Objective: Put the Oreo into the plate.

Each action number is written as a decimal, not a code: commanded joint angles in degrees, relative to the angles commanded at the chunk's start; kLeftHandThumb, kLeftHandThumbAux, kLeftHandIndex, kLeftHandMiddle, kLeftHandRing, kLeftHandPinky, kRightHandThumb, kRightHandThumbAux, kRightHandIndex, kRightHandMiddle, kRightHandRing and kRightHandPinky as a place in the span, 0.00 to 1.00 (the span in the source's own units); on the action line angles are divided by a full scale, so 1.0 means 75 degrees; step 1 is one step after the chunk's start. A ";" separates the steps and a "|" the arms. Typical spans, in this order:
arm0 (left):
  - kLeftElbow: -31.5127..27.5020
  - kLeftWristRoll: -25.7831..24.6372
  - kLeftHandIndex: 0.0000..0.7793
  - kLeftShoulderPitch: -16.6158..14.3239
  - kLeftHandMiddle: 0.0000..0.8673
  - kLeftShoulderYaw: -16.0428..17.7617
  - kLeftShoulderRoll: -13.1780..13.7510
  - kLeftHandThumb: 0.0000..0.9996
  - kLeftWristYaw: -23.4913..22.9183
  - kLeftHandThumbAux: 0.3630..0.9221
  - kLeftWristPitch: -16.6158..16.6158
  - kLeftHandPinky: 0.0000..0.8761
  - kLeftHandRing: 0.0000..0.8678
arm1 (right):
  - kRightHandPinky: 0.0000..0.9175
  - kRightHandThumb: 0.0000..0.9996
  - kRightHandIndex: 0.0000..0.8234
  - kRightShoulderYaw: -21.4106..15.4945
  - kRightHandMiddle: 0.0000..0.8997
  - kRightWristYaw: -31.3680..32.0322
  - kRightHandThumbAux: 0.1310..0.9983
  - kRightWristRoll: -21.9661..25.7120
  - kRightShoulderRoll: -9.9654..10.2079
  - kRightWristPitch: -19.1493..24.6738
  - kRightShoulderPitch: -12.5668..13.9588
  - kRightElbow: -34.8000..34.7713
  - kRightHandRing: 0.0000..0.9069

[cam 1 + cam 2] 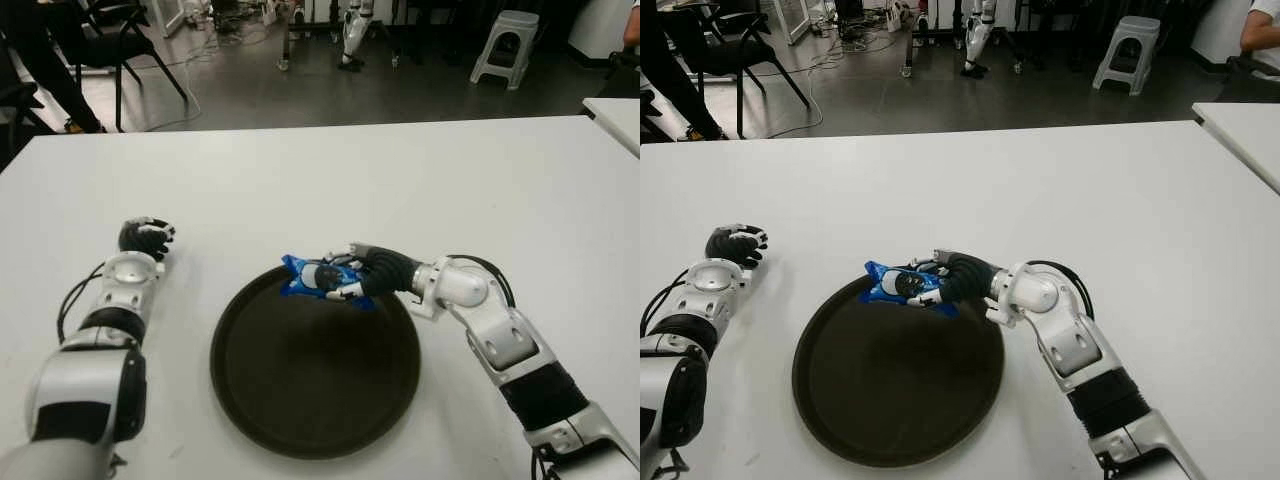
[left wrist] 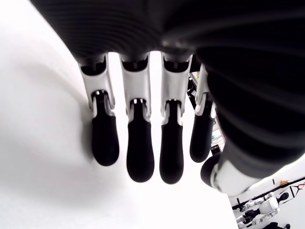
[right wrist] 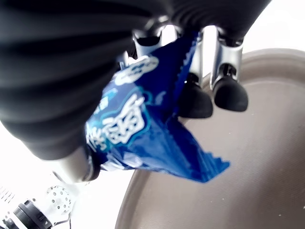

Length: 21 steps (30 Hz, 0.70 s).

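A blue Oreo packet (image 1: 318, 279) is held in my right hand (image 1: 352, 277), whose fingers are curled around it, just over the far rim of the round dark plate (image 1: 315, 380). The right wrist view shows the packet (image 3: 143, 129) pinched between thumb and fingers (image 3: 195, 101), hanging above the plate's (image 3: 248, 181) inner edge. My left hand (image 1: 146, 238) shows on the white table (image 1: 320, 180) to the left of the plate, holding nothing. In the left wrist view its fingers (image 2: 140, 152) hang loosely extended over the bare table.
Beyond the table's far edge are a chair (image 1: 110, 40), a white stool (image 1: 508, 45), cables on the floor and a person's legs (image 1: 40, 60). Another table's corner (image 1: 615, 115) shows at the right.
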 joint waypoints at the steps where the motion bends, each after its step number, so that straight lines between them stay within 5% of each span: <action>1: -0.0001 0.0001 0.54 0.0004 0.65 -0.0001 0.0000 0.69 -0.0004 0.64 -0.0011 0.63 0.68 | 0.87 0.74 0.53 0.0005 0.85 0.0005 0.67 0.0001 0.0000 0.0011 -0.0001 -0.0003 0.87; 12: -0.0002 -0.0031 0.54 -0.0030 0.69 0.0023 -0.0014 0.69 -0.0004 0.64 0.0062 0.67 0.72 | 0.87 0.74 0.53 -0.0007 0.85 0.0112 0.67 0.0236 0.0059 -0.0102 0.0091 -0.0099 0.87; 21: -0.0001 -0.0036 0.54 -0.0024 0.61 0.0035 -0.0011 0.69 0.0015 0.63 0.0061 0.61 0.65 | 0.86 0.74 0.53 0.0099 0.85 0.0315 0.67 0.0378 0.0035 -0.0243 0.0134 -0.0170 0.87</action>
